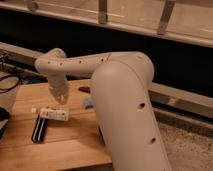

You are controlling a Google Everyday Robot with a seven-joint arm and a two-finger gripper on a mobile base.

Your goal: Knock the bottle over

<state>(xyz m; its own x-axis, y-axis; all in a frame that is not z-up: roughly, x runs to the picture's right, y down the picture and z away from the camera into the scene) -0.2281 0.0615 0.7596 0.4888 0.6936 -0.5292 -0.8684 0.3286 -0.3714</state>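
Observation:
The bottle [53,114] is a small clear plastic one with a white cap and pale label. It lies on its side on the wooden table [75,140], cap pointing left, just behind the top end of the black-and-white striped block [40,129]. My gripper [61,98] hangs at the end of the big white arm [120,100], pointing down. It is just above and behind the bottle's right end.
A small blue object [88,103] and a reddish object [84,89] lie on the table behind the arm. Black cables [10,80] sit at the far left. A dark object [2,117] shows at the left edge. A dark rail wall runs behind the table.

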